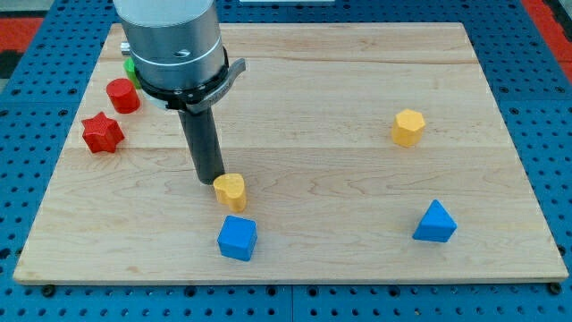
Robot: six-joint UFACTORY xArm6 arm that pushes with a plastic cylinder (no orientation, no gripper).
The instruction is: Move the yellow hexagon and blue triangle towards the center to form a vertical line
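The yellow hexagon (407, 127) sits on the wooden board (304, 80) at the view's right, above the blue triangle (434, 222) at the lower right. My tip (212, 182) is left of the board's middle, far to the left of both. It rests just left of a second yellow block (230, 190) of rounded shape and looks to be touching it. A blue cube (237, 238) lies just below that yellow block.
A red cylinder (122, 95) and a red star (102, 132) lie near the board's left edge. A green block (130, 66) shows partly behind the arm's grey body (172, 40) at the upper left.
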